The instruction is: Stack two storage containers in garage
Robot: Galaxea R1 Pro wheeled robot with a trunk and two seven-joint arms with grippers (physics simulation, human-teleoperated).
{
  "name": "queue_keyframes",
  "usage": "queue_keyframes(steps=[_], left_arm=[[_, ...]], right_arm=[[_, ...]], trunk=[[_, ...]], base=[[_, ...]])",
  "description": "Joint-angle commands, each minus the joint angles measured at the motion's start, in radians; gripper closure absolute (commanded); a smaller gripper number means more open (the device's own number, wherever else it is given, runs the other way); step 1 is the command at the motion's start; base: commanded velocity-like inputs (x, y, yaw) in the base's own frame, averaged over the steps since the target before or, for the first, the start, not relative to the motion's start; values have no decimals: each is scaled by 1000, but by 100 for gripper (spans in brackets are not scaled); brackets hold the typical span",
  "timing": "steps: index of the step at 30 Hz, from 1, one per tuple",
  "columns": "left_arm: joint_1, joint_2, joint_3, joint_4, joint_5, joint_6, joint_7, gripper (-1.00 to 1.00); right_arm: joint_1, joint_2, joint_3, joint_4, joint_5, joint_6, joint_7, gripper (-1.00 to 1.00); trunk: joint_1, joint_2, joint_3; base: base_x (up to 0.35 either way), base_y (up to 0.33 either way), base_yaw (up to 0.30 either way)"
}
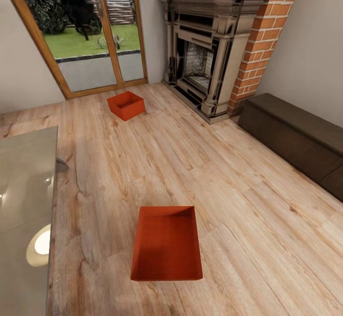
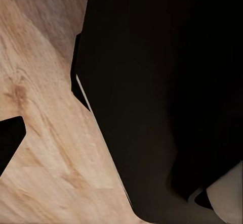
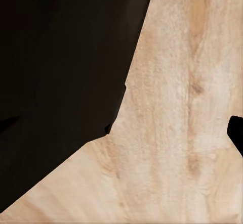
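Note:
Two red-orange storage containers rest on the light wood plank floor of the living room. The nearer container point(image 1: 166, 243) lies close in front of me, its open top facing up and nothing inside. The farther container point(image 1: 126, 105) sits by the glass patio door, turned at an angle. In the left wrist view one dark fingertip point(image 2: 10, 140) shows at the picture's edge over bare planks, beside my own dark body. In the right wrist view one dark fingertip point(image 3: 236, 133) likewise sits at the edge, with only floor between the fingers. Nothing is held.
A glass table point(image 1: 24, 202) stands close at my left. A brick fireplace point(image 1: 209, 54) fills the far right corner, and a dark low cabinet point(image 1: 295, 135) runs along the right wall. Wood-framed glass doors point(image 1: 90, 35) lie behind the farther container.

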Motion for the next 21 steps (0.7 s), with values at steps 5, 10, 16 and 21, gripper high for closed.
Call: queue_keyframes(steps=[5,10,16,21], left_arm=[[0,6,-1,-112,2,6,2,-100],[-1,26,-1,-307,-2,24,3,-100],[-109,41,-2,-418,-9,175,22,-100],[-300,41,-2,-432,-24,288,86,-100]], right_arm=[[1,1,5,-62,-15,6,-2,-100],[-3,-1,0,-259,-17,87,-5,-100],[-198,19,-72,-373,-21,189,-46,-100],[-411,110,-135,-376,-22,222,-114,-100]], trunk=[[0,0,-1],[0,0,-1],[0,0,-1],[0,0,-1]], base=[[0,0,0],[0,0,0],[0,0,0],[0,0,0]])
